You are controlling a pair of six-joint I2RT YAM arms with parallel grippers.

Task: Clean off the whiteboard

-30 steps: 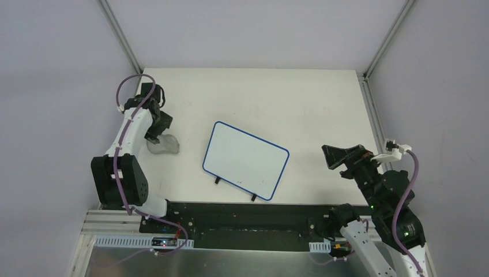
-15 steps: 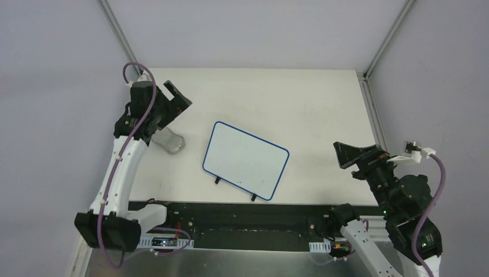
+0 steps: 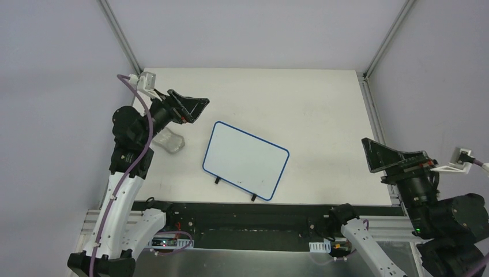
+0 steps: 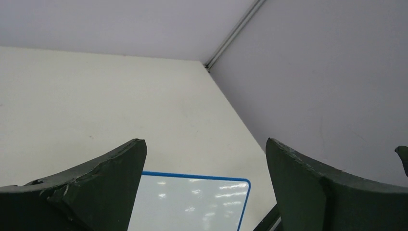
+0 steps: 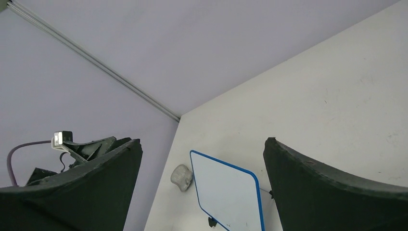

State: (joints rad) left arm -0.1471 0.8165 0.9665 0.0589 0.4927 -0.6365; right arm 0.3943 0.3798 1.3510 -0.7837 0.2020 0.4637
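Top external view: shows the whiteboard (image 3: 245,160) lying flat near the middle of the table (image 3: 311,98), turned askew, with two small black feet poking out at its near edge. Finds no writing legible on the white face. Puts a small grey cloth (image 3: 168,141) to its left, apart from the blue frame. Has the left gripper (image 3: 199,109) held up off the table near the cloth, fingers spread wide and holding nothing. Same for the right gripper (image 3: 372,156), well off the board's right side: fingers wide, empty. Judging by looks: light, stiff, slick-faced, probably apt to skate across the table under a wipe. Best pinned or pinched at the thin frame, at a corner clear of the wiping path.
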